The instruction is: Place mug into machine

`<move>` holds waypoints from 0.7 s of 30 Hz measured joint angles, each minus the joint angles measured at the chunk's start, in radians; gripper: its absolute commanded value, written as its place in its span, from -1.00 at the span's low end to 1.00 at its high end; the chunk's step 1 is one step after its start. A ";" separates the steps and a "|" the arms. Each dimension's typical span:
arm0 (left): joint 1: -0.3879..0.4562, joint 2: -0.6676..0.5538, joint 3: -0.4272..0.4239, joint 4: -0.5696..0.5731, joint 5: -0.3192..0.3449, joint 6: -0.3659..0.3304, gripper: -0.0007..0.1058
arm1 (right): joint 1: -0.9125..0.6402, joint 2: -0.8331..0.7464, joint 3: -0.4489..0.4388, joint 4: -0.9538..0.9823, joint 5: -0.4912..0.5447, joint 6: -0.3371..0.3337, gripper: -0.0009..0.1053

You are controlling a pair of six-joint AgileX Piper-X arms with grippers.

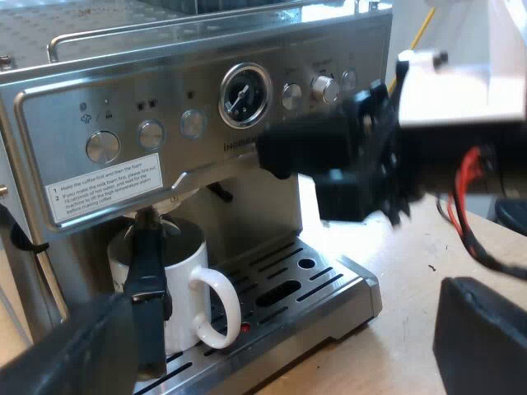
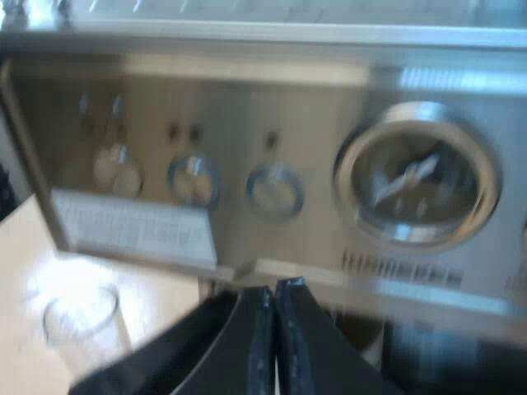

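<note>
Nearest, the left gripper stands wide open and empty, one black finger on each side. Just ahead of it, between those fingers, is one white mug. The mug is plain and glossy, with one loop handle. It stands upright on the machine's slotted drip tray, under the metal holder locked into the front. Its long axis is vertical and its mouth faces up. The loop points sideways over the tray's slots, away from the holder's one dark handle, which crosses in front of the mug's wall. Beyond the mug rises the single steel machine, with one round dial and three round buttons beside it above a printed label. The right gripper, fingers pressed together on nothing, hovers close before that panel, just below the dial. One clear glass stands on the table off to its side.
</note>
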 measured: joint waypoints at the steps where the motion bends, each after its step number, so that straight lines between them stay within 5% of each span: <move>1: 0.000 0.000 0.000 0.000 0.000 0.000 0.47 | -0.004 0.003 -0.012 -0.002 -0.001 0.000 -0.98; 21: 0.000 0.096 0.002 -0.089 -0.004 0.000 0.47 | -0.044 0.137 -0.119 -0.008 -0.020 -0.002 -0.98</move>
